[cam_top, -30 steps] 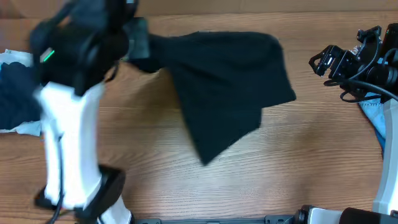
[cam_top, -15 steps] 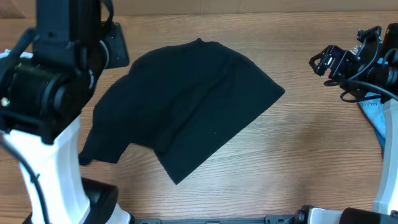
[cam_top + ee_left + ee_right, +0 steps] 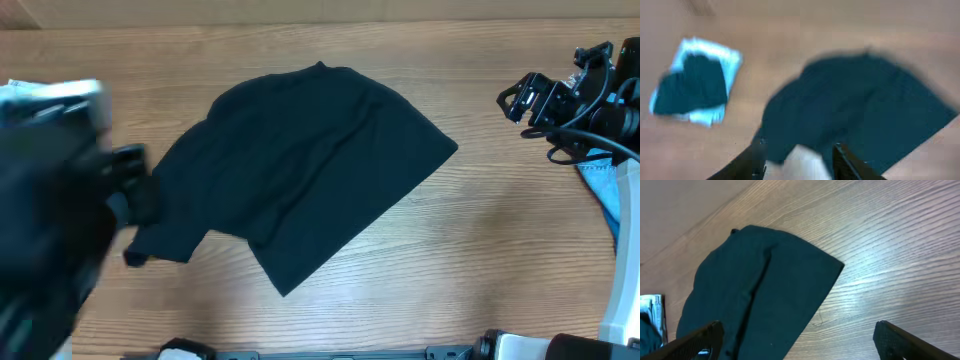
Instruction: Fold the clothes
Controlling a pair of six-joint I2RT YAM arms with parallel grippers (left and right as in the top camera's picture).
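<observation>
Hands both spread: left hand (image 3: 799, 150) above dark shirt (image 3: 300, 170), right hand (image 3: 799, 327) empty, well aside

The shirt (image 3: 300, 180) lies on the table (image 3: 480, 250) just ahead of the left gripper (image 3: 799, 159), well apart from the right gripper (image 3: 520, 98).

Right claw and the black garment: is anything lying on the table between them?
No. In the overhead view, only bare wooden table separates the right claw from the black garment.
</observation>
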